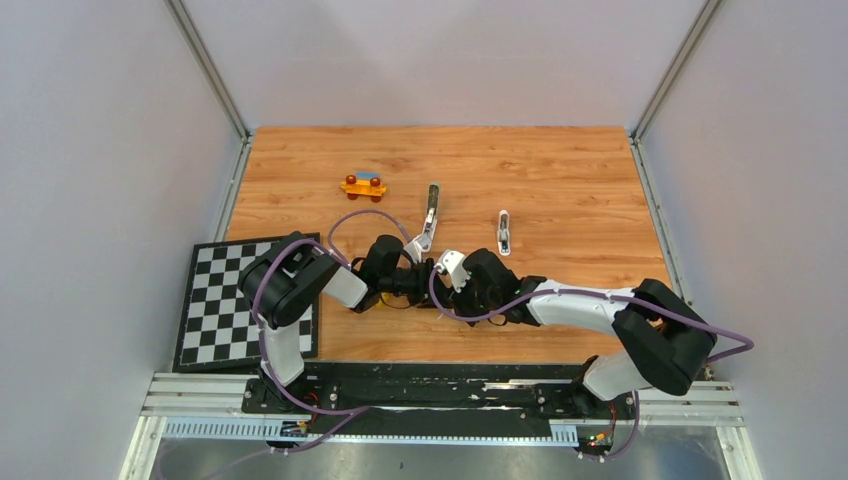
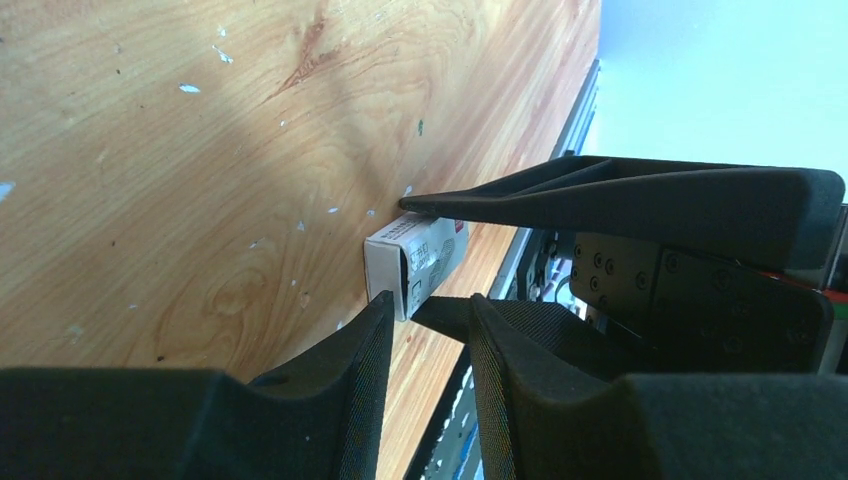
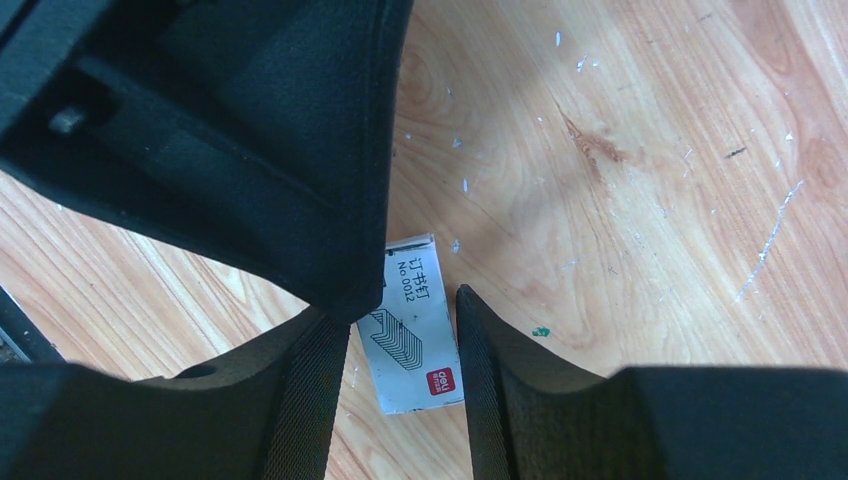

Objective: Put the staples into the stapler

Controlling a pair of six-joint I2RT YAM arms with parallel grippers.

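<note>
The two arms meet low over the middle of the desk, both pincers at a small white box with red print and a drawing of stacked strips on its face. The left pincer is narrow and holds the box. One finger lies against its blank side, and in the right wrist view the other covers a corner of the printed face. The right pincer stands narrow astride the box, a fingertip just at each long edge; whether it truly pinches I cannot tell. The staples themselves cannot be made out in any view. The stapler, long, slim, grey and white, lies just beyond the box, apart from both pincers. A slim white piece lies beyond the box to the right. An orange toy car sits farther beyond the box to the left, and a checkerboard lies left of the box, overhanging the desk's side
</note>
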